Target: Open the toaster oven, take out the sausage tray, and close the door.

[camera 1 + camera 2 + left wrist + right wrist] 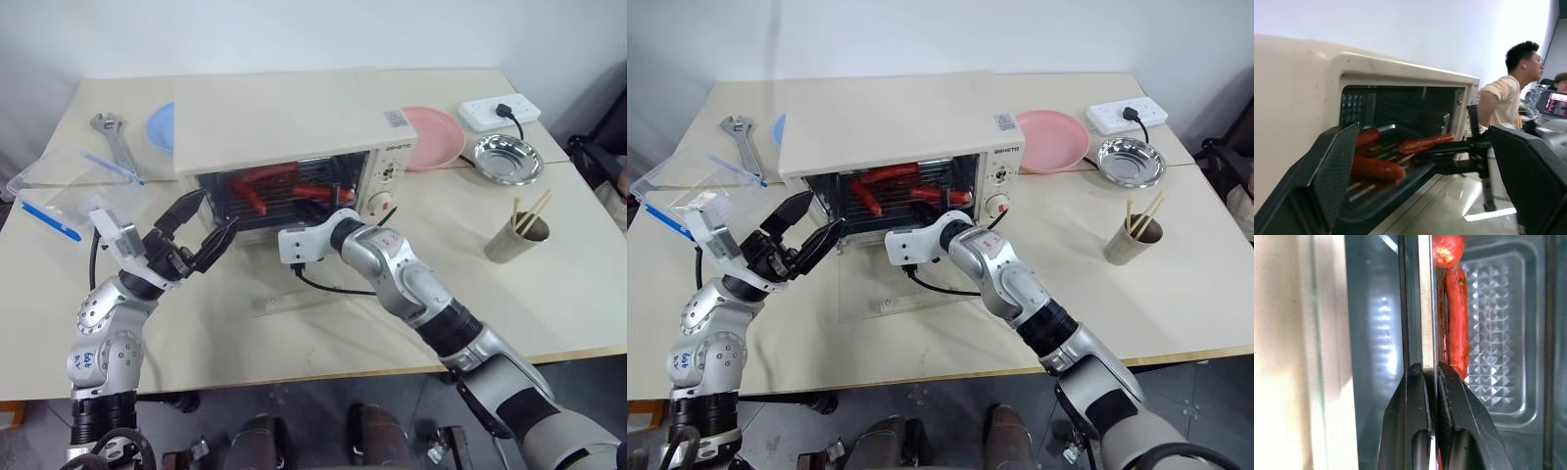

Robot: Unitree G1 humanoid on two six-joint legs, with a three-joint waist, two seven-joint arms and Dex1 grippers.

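The cream-white toaster oven (pixel 274 117) stands at the table's middle. Its glass door (pixel 884 292) is folded down flat onto the table. Inside, the silver sausage tray (pixel 263 192) carries several red sausages (pixel 1425 143). My right gripper (pixel 318 196) reaches into the opening and is shut on the tray's thin front edge (pixel 1427 308), with a black finger on each side of the metal. My left gripper (pixel 218 208) hangs open in front of the oven's left side, a little short of the opening, with nothing between its fingers.
A wrench (pixel 115 137), a blue plate (pixel 160 127) and a clear plastic bag (pixel 69 181) lie at the left. A pink plate (pixel 436 135), steel dish (pixel 506 159), power strip (pixel 500 110) and cup of chopsticks (pixel 514 238) sit at the right. A person (pixel 1503 93) stands beyond the oven.
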